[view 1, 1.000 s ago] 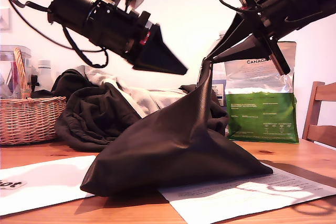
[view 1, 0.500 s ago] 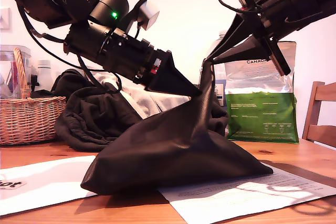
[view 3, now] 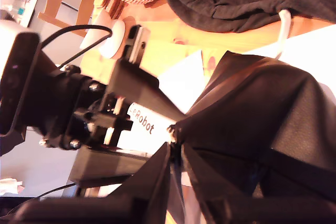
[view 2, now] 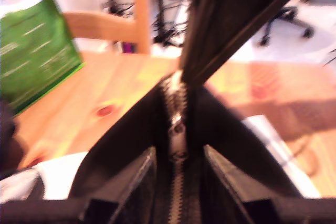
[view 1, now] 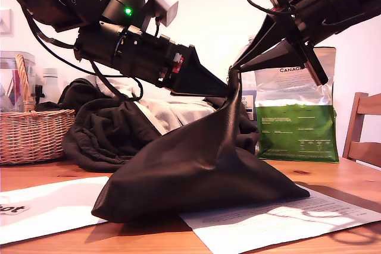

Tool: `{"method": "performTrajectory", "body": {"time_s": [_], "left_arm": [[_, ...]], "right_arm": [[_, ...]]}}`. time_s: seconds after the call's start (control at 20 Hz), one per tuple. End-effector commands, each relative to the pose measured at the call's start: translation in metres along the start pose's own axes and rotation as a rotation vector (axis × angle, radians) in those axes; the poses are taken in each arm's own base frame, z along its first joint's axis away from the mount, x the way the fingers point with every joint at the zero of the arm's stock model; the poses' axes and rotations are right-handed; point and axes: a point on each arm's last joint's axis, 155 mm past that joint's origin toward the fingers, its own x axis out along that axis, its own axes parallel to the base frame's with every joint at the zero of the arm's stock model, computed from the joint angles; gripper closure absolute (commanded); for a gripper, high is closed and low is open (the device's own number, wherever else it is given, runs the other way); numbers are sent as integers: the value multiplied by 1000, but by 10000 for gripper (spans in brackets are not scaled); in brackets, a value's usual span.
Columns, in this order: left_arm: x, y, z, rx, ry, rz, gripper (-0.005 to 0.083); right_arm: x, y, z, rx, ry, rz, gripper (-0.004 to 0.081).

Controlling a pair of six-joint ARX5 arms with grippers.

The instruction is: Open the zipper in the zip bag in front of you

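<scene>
The black zip bag [view 1: 202,165] rests on the wooden table, pulled up into a peak. My second gripper [view 1: 235,68] comes in from the exterior view's upper right and is shut on the bag's top corner [view 3: 176,148]. My first gripper [view 1: 225,92] reaches in from the exterior view's left, its tip at the bag just below that peak. In the blurred first wrist view its fingers [view 2: 142,177] stand apart on either side of the silvery zipper [view 2: 176,98], with the metal pull between them. My first gripper [view 2: 180,163] is open.
A wicker basket [view 1: 30,132] stands at the exterior view's left, with a dark-and-grey clothing heap [view 1: 107,129] behind the bag. A green-and-silver foil pouch [view 1: 297,129] and a wooden chair [view 1: 363,129] are at the exterior view's right. White papers [view 1: 47,206] lie under the bag.
My first gripper has come down and toward the exterior view's right, from above the clothing to the bag's peak. My second gripper has held still, keeping the corner raised.
</scene>
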Motion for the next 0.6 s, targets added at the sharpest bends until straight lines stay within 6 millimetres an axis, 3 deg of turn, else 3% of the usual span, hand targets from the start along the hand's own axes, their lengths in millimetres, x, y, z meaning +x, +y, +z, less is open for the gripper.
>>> {"method": "performTrajectory", "body": {"time_s": [0.0, 0.2, 0.55], "left_arm": [[3, -7, -10, -19, 10, -21, 685], [3, -6, -12, -21, 16, -17, 787], [-7, 13, -28, -68, 72, 56, 790]], "right_arm": [[3, 5, 1, -26, 2, 16, 782], [3, 5, 1, -26, 2, 16, 782], [3, 4, 1, -25, 1, 12, 782]]}}
